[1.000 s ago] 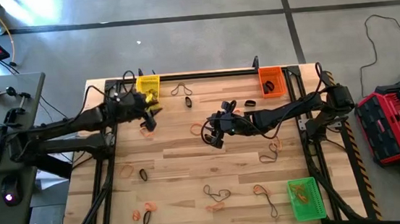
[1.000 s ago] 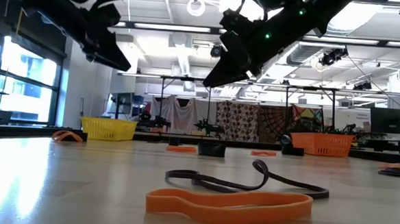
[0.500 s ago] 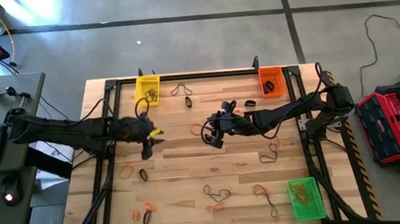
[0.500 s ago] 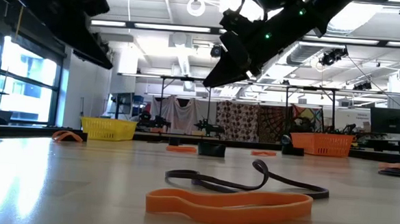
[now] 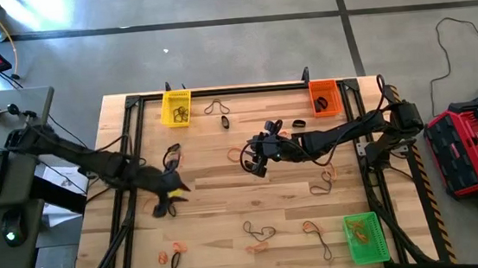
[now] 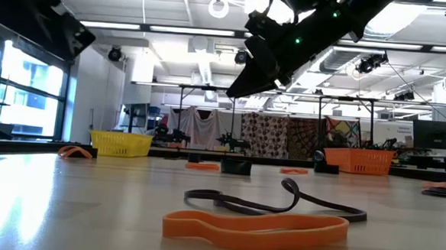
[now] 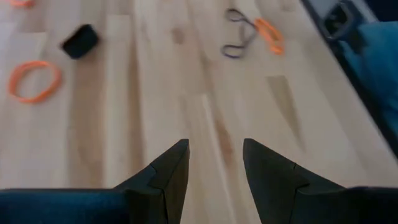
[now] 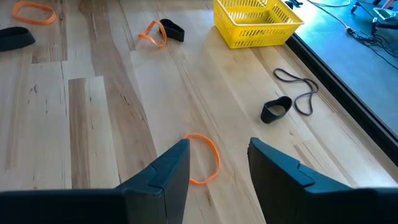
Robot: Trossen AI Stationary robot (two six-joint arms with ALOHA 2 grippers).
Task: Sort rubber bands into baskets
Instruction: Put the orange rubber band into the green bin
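My left claw point(image 5: 173, 194) apart, empty, lower left over table point(image 5: 218, 196). My right claw point(image 5: 254, 161) apart, centre, above orange band point(image 8: 205, 163).

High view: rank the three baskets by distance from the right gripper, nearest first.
Measured from the right gripper, open over the table's middle:
1. Orange basket, far edge, on the right arm's side.
2. Yellow basket, far edge, on the left arm's side; only a bit farther than the orange one.
3. Green basket, near right corner, clearly the farthest.
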